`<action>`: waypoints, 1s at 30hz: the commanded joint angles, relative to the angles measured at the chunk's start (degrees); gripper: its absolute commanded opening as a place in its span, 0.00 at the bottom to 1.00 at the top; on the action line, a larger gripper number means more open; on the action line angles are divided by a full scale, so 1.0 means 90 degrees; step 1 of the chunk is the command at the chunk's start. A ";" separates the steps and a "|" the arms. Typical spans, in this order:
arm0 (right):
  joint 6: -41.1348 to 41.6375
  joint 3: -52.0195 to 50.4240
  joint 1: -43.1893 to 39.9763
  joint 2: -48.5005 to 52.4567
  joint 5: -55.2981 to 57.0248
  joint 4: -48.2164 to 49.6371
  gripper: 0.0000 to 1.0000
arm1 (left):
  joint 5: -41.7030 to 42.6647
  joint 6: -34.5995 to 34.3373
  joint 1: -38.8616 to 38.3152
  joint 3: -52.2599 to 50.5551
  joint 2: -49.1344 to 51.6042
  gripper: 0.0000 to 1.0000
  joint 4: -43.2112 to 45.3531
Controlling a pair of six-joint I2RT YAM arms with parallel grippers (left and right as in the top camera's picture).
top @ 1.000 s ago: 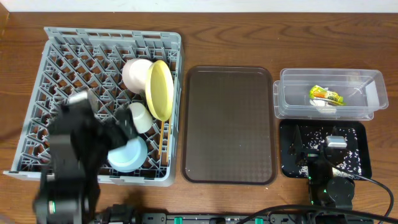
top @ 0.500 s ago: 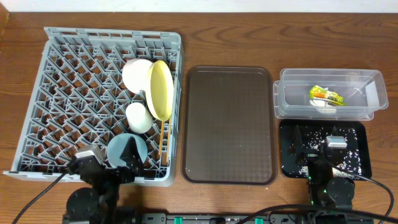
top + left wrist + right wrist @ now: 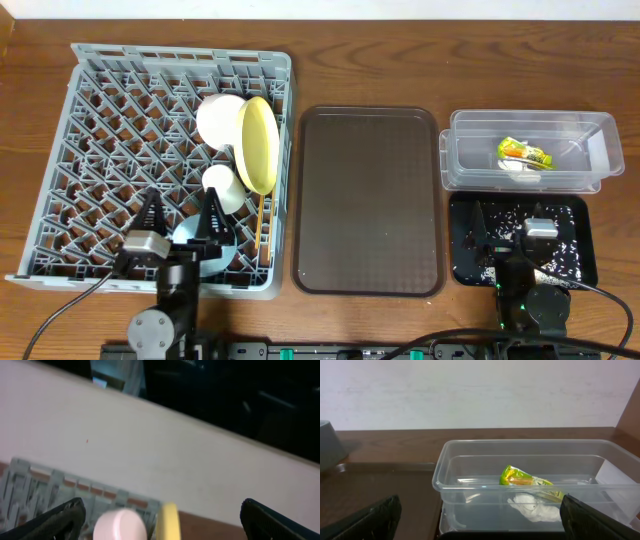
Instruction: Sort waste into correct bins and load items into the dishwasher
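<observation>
The grey dishwasher rack (image 3: pixel 90 120) holds a white bowl (image 3: pixel 218 118), an upright yellow plate (image 3: pixel 257 143), a small white round vessel (image 3: pixel 222 188), a pale blue cup (image 3: pixel 222 250) and chopsticks (image 3: pixel 259 225). My left gripper (image 3: pixel 181 214) stands open over the rack's front, partly hiding the blue cup. In the left wrist view the open gripper (image 3: pixel 162 510) faces the white vessel (image 3: pixel 120 526) and the plate's edge (image 3: pixel 169 521). My right gripper (image 3: pixel 506 230) is open and empty above the black tray (image 3: pixel 578 255), which is strewn with rice bits. The clear tub (image 3: pixel 590 135) holds the wrapper (image 3: pixel 524 153) and a white scrap (image 3: pixel 514 168).
A brown serving tray (image 3: pixel 368 200) lies between the rack and the bins. In the right wrist view the open gripper (image 3: pixel 481 505) looks at the clear tub (image 3: pixel 520 447) with the wrapper (image 3: pixel 522 476) and the scrap (image 3: pixel 535 508). A pale wall rises behind the table.
My left arm has turned its hand over the rack's front, gripper still open. The right arm has not moved.
</observation>
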 commanded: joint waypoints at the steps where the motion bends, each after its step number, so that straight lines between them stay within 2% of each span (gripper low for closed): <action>1: 0.0087 -0.0010 0.0015 -0.0039 0.0085 -0.0015 0.99 | -0.0010 -0.0078 -0.0036 -0.0306 -0.0041 1.00 0.0097; 7: 0.0087 -0.0010 0.0015 -0.0039 0.0085 -0.0015 0.99 | -0.0253 -0.0068 -0.0036 -0.0381 -0.0041 1.00 -0.0692; 15: 0.0087 -0.0010 0.0015 -0.0039 0.0085 -0.0015 0.99 | -0.0245 0.0716 -0.0036 -0.0381 -0.0044 1.00 -0.2358; 20: 0.0087 -0.0010 0.0015 -0.0039 0.0085 -0.0012 0.99 | -0.0216 0.1885 -0.0036 -0.0381 -0.0044 1.00 -0.2344; 24: 0.0087 -0.0010 0.0015 -0.0039 0.0085 -0.0015 0.99 | -0.0219 0.2278 -0.0036 -0.0381 -0.0044 1.00 -0.2346; 30: 0.0087 -0.0010 0.0015 -0.0039 0.0085 -0.0015 0.99 | -0.0228 0.2268 -0.0036 -0.0381 -0.0044 1.00 -0.2341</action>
